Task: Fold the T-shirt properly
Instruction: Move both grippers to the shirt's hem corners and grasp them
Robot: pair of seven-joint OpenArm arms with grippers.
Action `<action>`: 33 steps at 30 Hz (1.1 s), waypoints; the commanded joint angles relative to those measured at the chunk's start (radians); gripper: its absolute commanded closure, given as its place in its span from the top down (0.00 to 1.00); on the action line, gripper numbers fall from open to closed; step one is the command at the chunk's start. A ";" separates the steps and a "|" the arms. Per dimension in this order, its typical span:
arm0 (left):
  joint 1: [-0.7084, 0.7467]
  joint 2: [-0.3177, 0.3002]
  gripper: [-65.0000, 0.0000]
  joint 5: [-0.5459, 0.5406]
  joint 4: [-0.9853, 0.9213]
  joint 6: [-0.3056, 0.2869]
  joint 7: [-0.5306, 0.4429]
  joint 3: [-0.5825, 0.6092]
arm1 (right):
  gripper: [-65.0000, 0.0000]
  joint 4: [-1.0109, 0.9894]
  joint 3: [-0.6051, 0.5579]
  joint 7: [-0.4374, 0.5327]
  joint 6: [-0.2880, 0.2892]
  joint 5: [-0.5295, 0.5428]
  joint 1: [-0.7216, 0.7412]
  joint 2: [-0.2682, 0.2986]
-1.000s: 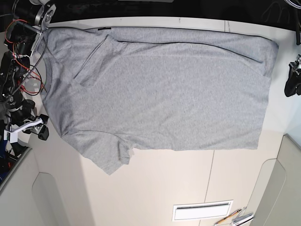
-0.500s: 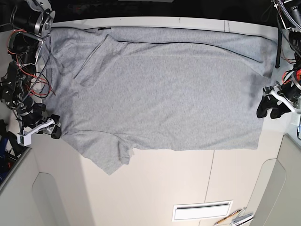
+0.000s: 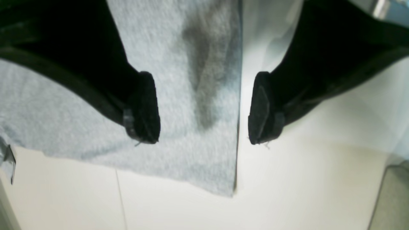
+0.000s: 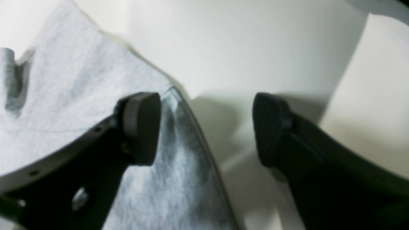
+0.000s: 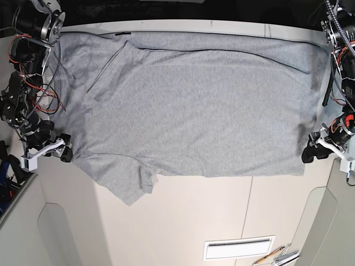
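overhead, the grey t-shirt (image 5: 188,100) lies flat across the white tabletop (image 5: 222,216). left hand (image 5: 315,151) open at its 4 o'clock corner; right hand (image 5: 60,152) open at 8 o'clock.

I see my left gripper (image 3: 204,108) low on the base view's right, its jaws wide apart. My right gripper (image 4: 206,127) sits low on the opposite side, equally spread.
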 commanded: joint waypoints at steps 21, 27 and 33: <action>-0.073 0.019 0.72 0.076 -0.130 0.016 -0.054 0.008 | 0.68 0.015 0.001 0.023 0.004 0.013 0.024 0.015; -0.074 0.065 0.72 0.071 -0.130 0.016 -0.060 0.008 | 0.68 0.015 0.001 0.019 0.016 0.028 0.024 0.013; -0.079 0.073 0.72 0.071 -0.130 0.016 -0.063 0.008 | 0.68 0.015 -0.027 0.016 0.045 0.043 0.024 -0.012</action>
